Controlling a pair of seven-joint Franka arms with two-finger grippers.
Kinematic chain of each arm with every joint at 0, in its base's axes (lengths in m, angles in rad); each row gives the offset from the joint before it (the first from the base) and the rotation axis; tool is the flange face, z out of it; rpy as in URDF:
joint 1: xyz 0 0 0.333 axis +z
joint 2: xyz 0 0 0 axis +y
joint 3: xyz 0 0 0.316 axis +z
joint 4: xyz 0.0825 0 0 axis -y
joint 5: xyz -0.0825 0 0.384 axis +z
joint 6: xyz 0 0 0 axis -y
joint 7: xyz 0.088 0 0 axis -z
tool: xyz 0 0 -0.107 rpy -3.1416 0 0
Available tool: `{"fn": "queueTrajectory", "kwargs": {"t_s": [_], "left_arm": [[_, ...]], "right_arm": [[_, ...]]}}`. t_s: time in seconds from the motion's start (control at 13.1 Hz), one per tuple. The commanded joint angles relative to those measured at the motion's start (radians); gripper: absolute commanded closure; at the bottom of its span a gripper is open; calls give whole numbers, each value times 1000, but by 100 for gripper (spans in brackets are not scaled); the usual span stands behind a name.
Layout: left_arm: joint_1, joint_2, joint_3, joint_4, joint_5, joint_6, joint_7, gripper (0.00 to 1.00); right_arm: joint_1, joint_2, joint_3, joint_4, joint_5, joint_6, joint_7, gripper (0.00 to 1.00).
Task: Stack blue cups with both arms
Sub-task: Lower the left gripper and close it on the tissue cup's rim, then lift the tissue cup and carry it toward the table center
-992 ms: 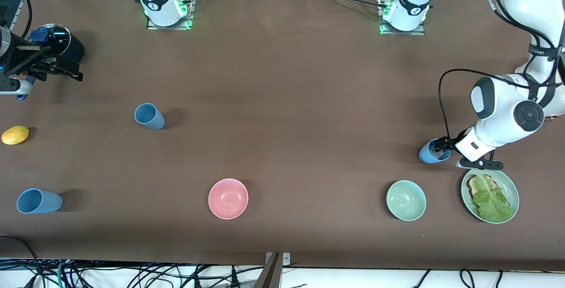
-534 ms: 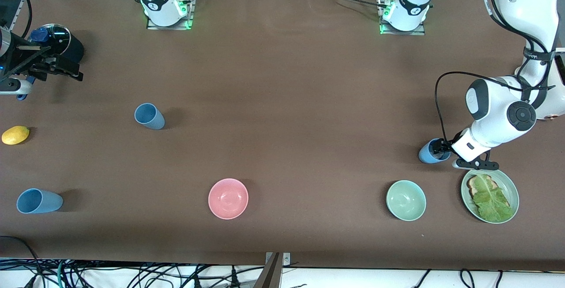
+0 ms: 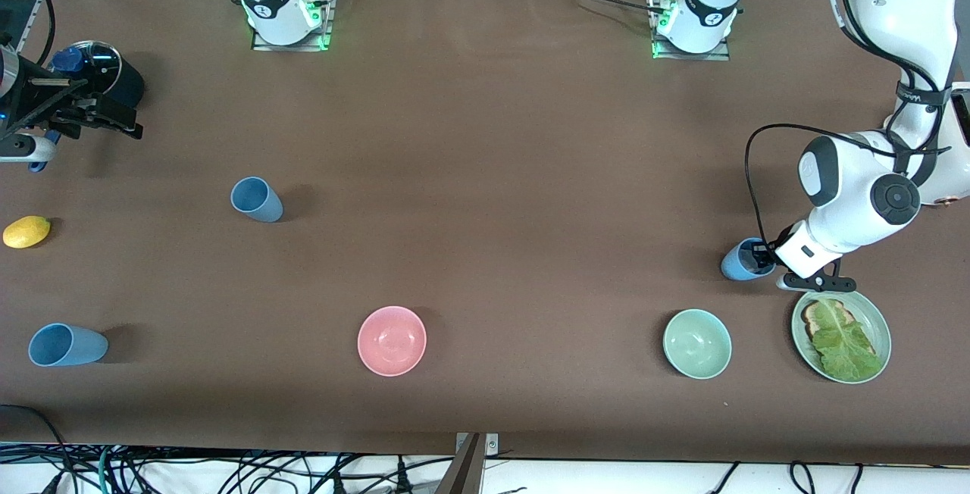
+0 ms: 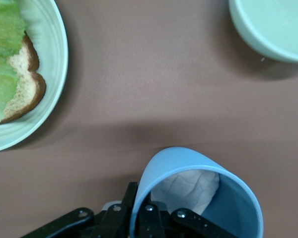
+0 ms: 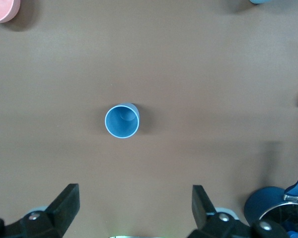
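Observation:
Three blue cups are in view. One blue cup (image 3: 737, 262) (image 4: 198, 191) sits at the left arm's end of the table, beside a green plate. My left gripper (image 3: 760, 255) (image 4: 143, 198) is shut on its rim, one finger inside and one outside. A second cup (image 3: 256, 199) (image 5: 122, 120) stands upright toward the right arm's end. The third cup (image 3: 64, 345) stands upright nearer the front camera. My right gripper (image 3: 114, 119) (image 5: 134, 196) hangs open with nothing in it near the saucepan, well away from the second cup.
A pale green bowl (image 3: 697, 343) (image 4: 273, 25) and a green plate (image 3: 885, 335) (image 4: 57, 64) with bread and lettuce lie close to the held cup. A pink bowl (image 3: 392, 340) sits mid-table. A lemon (image 3: 26, 231) and a dark lidded saucepan (image 3: 98, 70) (image 5: 275, 213) are at the right arm's end.
My left gripper has shut on the cup's rim, and the arm has lowered and the cup has shifted slightly toward the plate. The right arm has not moved.

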Motion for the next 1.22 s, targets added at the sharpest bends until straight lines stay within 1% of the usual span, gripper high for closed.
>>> {"fn": "queueTrajectory", "kwargs": {"t_s": [0.0, 0.15, 0.38, 0.61, 0.76, 0.92, 1.15], "left_arm": [[-1, -8, -15, 11, -21, -4, -12, 100], [-5, -21, -31, 25, -21, -22, -49, 100], [-16, -31, -57, 85, -21, -116, -103, 100], [-18, -35, -109, 129, -20, -211, -210, 100], [-25, -48, -150, 131, -18, -231, -296, 100], [-71, -61, -158, 131, -17, -243, -395, 100], [-168, -75, -158, 131, -6, -245, -573, 100]], "right_arm": [[-10, -2, 12, 5, -11, -10, 10, 0], [-10, -2, 12, 5, -11, -12, 10, 0], [-9, -2, 12, 5, -11, -12, 10, 0], [-10, -2, 12, 5, -11, -12, 10, 0], [-10, -2, 12, 5, -10, -10, 10, 0], [-10, -2, 12, 5, -10, -10, 10, 0], [-10, -2, 12, 5, -10, -10, 10, 0]]}}
